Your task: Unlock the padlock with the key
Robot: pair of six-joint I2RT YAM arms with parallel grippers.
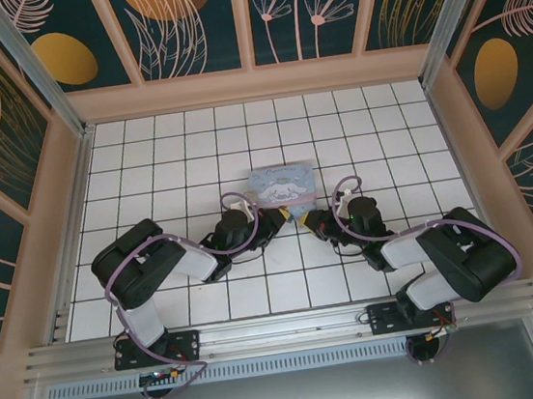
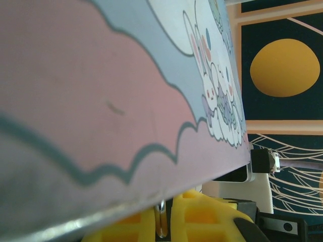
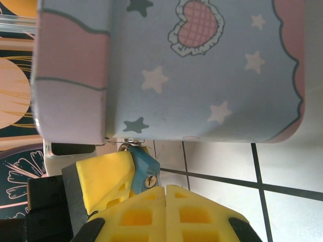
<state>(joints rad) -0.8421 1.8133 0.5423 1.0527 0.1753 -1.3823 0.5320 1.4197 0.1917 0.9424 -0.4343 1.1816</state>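
Left gripper point(image 2: 164, 212): pads narrowed onto a thin silvery piece, seemingly the shackle point(image 2: 161, 224) | tin box point(image 1: 284, 182): just beyond both grippers | padlock point(image 3: 143, 166): teal body just under the tin's edge, touching a left pad | right gripper point(image 3: 165, 196): pads pressed together beside the keyhole point(image 3: 148, 180), contents hidden.

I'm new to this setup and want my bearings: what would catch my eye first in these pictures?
The pastel cartoon tin in the middle of the white tiled table stands out. The left gripper and the right gripper meet at its near edge. In the right wrist view, a small teal-blue padlock sits right by the tin's edge, crowded by yellow fingers.
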